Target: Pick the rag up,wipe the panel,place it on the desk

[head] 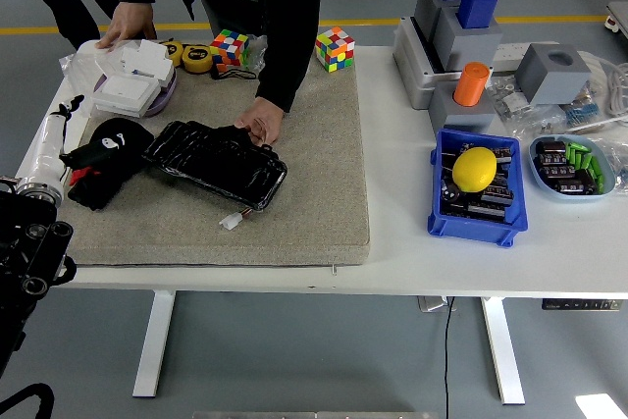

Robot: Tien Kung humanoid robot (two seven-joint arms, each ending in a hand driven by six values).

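Left hand [34, 252] at the table's near-left edge, grip indiscernible, black rag [103, 159] beside the person's steadied panel [216, 162]

A crumpled black rag [106, 159] lies on the mat just left of the glossy black panel [216, 163].

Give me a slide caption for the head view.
Person's hand steadies glossy black panel on beige mat; black rag lies beside it.

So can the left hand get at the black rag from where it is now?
Probably yes. The left hand sits at the table's near left edge, and the black rag lies just ahead on the mat, uncovered. The person's hand holds only the panel.
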